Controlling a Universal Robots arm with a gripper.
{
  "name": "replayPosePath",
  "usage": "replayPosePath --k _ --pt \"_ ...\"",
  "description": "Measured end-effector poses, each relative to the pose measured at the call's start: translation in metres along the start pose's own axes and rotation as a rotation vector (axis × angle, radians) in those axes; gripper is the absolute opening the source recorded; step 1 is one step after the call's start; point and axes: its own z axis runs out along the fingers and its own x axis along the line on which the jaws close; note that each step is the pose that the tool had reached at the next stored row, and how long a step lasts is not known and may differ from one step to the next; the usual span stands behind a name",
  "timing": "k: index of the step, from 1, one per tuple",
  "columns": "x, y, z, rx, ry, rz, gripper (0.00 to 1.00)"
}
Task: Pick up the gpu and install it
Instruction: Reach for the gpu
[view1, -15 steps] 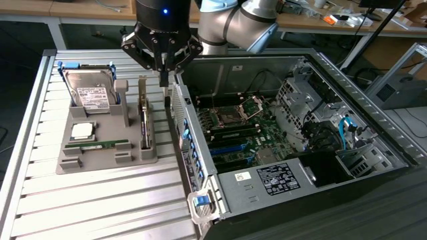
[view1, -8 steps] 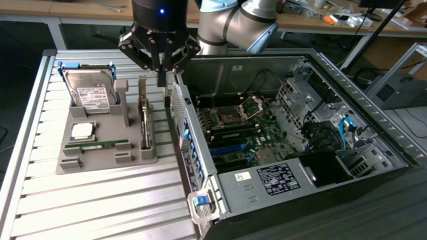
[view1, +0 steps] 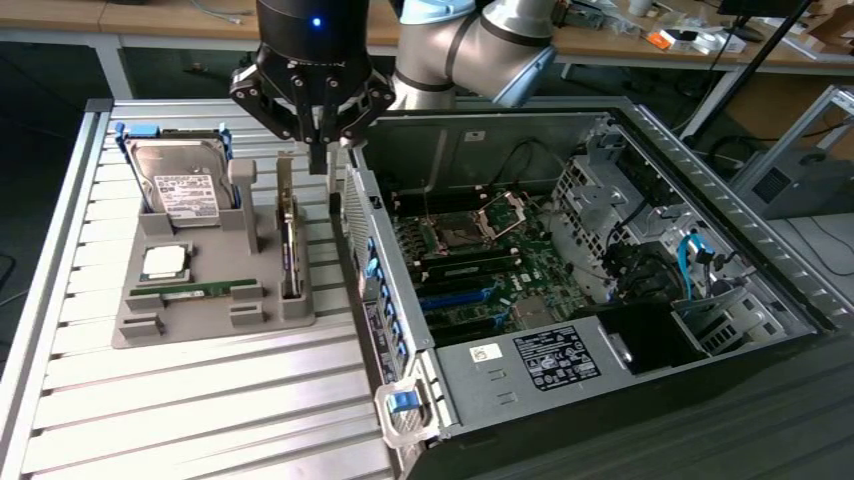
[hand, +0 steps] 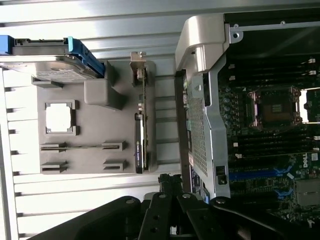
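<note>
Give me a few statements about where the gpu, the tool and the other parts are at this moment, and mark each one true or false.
1. The gpu stands on its edge in a slot of the grey holder. True.
2. The tool has lifted the gpu clear of the holder. False: the tool is shut and carries nothing, and the gpu is in its slot.
3. A side panel covers the computer case. False: the case lies open and its motherboard is exposed.
4. The hard drive sits in the grey holder. True.
</note>
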Motion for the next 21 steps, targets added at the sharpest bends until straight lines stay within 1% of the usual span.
replayPosePath --k 21 --pt "0.013 -0.0010 -0.0003 0.0000 -0.0001 0.000 0.11"
